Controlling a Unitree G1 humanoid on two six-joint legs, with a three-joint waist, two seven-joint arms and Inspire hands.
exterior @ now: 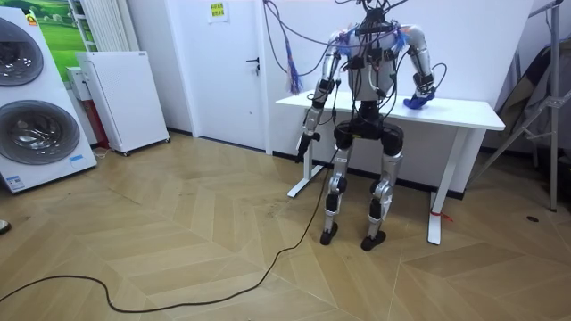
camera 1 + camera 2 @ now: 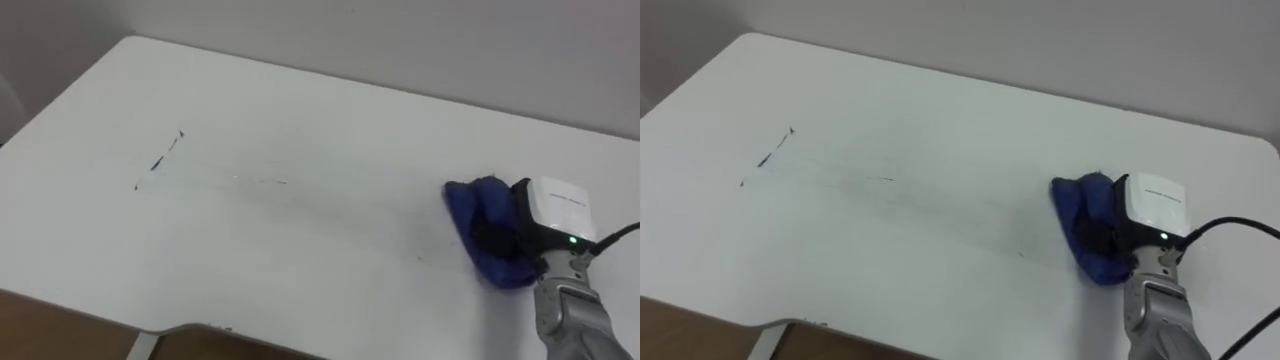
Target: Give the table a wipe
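Observation:
A white table [image 2: 300, 250] carries short dark marks [image 2: 160, 160] at its left and a faint thin streak [image 2: 262, 181] toward the middle. A bunched blue cloth [image 2: 478, 200] lies at the table's right side. My right hand [image 2: 497, 236] rests on it from the lower right, its dark fingers curled into the folds. In the room view I stand at the table's long side, with the right hand [image 1: 425, 87] on the cloth [image 1: 413, 103] and my left hand [image 1: 308, 141] hanging down by the table's end.
The table's front edge [image 2: 180, 325] runs along the bottom left and a pale wall [image 2: 450, 40] stands close behind it. In the room view, washing machines [image 1: 31, 98] and a white cabinet [image 1: 120, 98] stand at the left, with a tripod [image 1: 544, 116] at the right.

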